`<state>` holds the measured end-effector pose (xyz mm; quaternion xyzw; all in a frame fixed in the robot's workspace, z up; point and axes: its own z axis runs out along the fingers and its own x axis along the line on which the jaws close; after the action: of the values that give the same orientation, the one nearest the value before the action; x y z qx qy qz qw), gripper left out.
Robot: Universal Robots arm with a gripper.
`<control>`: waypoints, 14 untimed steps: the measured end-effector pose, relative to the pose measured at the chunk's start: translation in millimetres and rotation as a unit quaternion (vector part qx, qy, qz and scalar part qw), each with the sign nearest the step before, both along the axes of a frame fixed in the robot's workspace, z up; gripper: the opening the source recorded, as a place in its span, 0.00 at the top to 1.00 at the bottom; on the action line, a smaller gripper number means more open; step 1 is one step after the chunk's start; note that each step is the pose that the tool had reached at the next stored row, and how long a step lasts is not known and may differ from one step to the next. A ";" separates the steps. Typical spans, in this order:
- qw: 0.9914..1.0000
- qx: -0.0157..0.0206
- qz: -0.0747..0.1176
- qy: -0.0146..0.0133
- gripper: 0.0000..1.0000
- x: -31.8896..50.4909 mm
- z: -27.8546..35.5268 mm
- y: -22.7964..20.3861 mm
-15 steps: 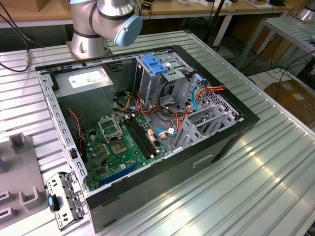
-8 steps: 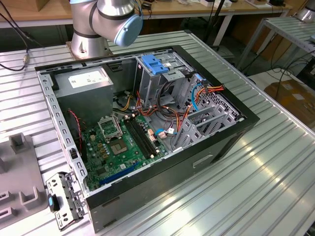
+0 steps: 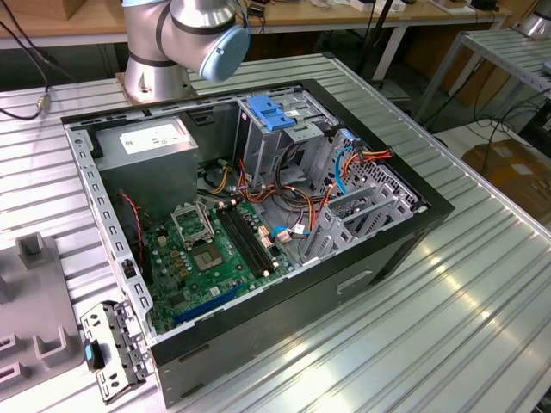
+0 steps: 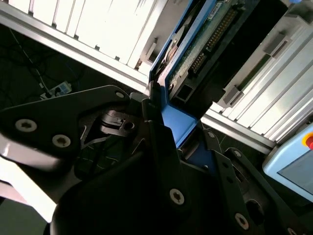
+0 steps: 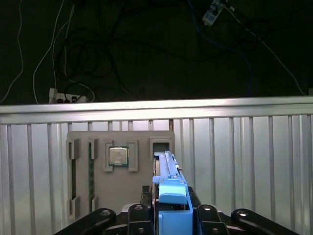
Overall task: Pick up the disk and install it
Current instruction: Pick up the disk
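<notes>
The disk (image 5: 166,169) hangs on edge, with a light-blue side rail along it, above the grey parts tray (image 5: 122,186). My gripper (image 5: 172,211) is shut on the disk, one black finger on each side of the rail. In the second wrist view the disk (image 4: 203,41) shows its green circuit board and blue rail, with the gripper (image 4: 164,105) clamped on its near end. The open computer case (image 3: 413,219) lies on the table in the exterior view, its metal drive cage (image 3: 284,138) at the back.
The tray holds a processor chip (image 5: 118,156) and a memory stick (image 5: 90,169). In the case sit a grey power-supply box (image 3: 151,142), a green motherboard (image 3: 211,254) and loose cables (image 3: 357,163). The arm's base (image 3: 159,60) stands behind the case.
</notes>
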<state>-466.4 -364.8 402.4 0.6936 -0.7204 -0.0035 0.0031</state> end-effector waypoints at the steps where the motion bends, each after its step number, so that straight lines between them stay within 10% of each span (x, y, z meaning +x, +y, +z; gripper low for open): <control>1: 1.000 0.000 0.000 0.000 0.63 0.0 2.7 0.0; 14: 1.000 0.000 0.000 0.000 0.63 0.0 23.5 0.0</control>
<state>-466.4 -364.8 425.9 0.6936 -0.7204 -0.0035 0.0031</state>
